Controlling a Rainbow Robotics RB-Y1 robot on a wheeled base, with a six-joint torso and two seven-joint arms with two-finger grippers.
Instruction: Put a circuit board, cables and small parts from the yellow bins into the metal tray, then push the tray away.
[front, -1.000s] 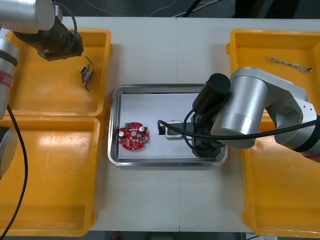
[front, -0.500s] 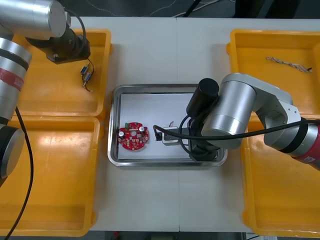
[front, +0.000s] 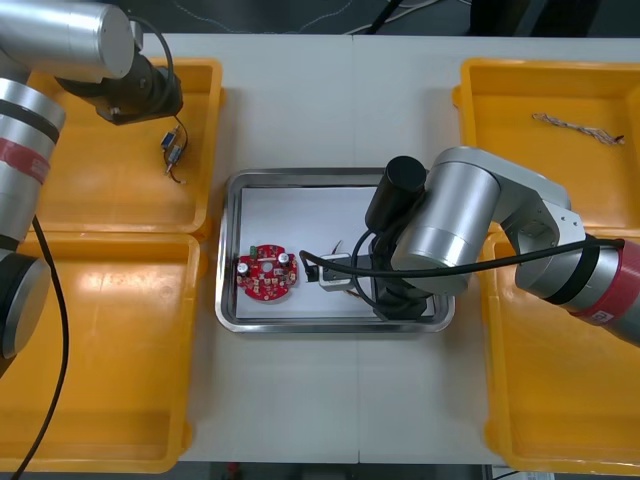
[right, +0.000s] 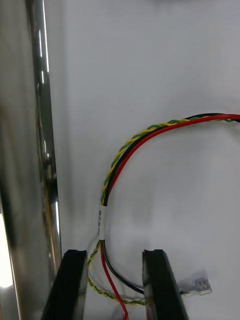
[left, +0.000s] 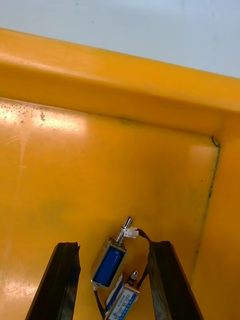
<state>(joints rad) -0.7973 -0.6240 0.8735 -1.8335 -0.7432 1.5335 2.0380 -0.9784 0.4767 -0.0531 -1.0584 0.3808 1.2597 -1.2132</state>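
The metal tray (front: 229, 215), white inside, holds a round red circuit board (front: 267, 273) and a red, yellow and black cable (front: 336, 270). My right gripper (right: 112, 255) stands open low over the tray floor beside the tray's wall (right: 40, 150). The cable (right: 125, 155) lies loose on the floor, and its strands run between the fingers (right: 68, 285). My left gripper (left: 114, 247) is open above two small metal parts (left: 111, 261) with blue bodies in the far left yellow bin (front: 100, 190); the parts lie between its fingers (left: 167, 280).
The small metal parts (front: 175, 150) lie near that bin's right wall. A twisted cable (front: 578, 125) rests in the far right bin (front: 540, 90). The near left bin (front: 100, 360) and near right bin (front: 570, 400) flank the tray.
My right gripper has opened and let go of the cable, and its arm has shifted a little left over the tray. The left arm moved slightly right toward the small metal parts.
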